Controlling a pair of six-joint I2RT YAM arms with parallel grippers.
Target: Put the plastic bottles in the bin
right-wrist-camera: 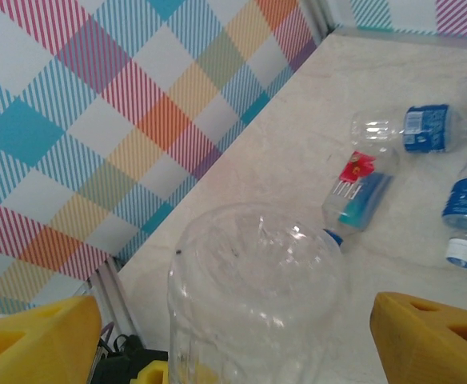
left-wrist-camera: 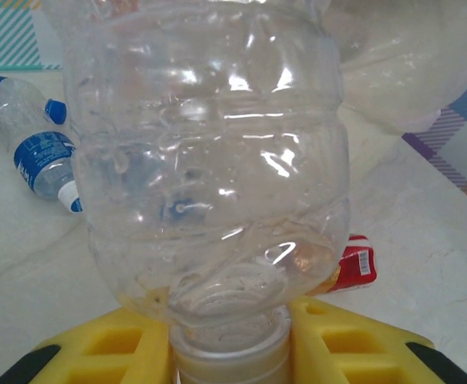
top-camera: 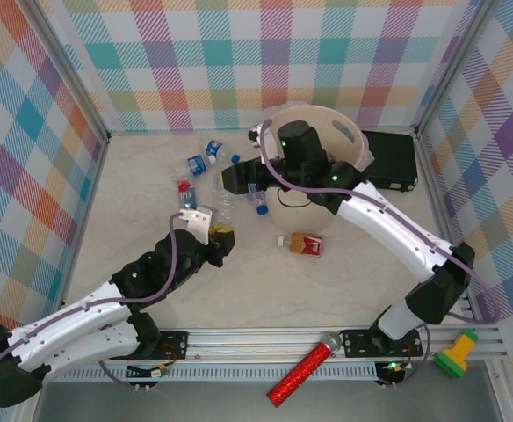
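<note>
A clear crushed plastic bottle [left-wrist-camera: 217,160] is held by its uncapped neck in my left gripper [left-wrist-camera: 229,344], whose yellow fingers are shut on the neck. In the top view this bottle [top-camera: 225,205] sits mid-table between both grippers. My right gripper [right-wrist-camera: 233,308] is open around the bottle's base [right-wrist-camera: 257,296], with a gap on each side. The beige bin [top-camera: 296,215] stands at the back right, partly under the right arm. Loose bottles with blue labels [top-camera: 195,163] [right-wrist-camera: 425,128] lie at the back left. A red-labelled bottle [top-camera: 305,243] [left-wrist-camera: 353,264] lies near the bin.
A flat black case [top-camera: 393,160] lies to the right of the bin. A red glittery tube [top-camera: 305,369] and a yellow-green flashlight-like item [top-camera: 457,354] rest on the front rail. Checkered walls close in the left, back and right sides.
</note>
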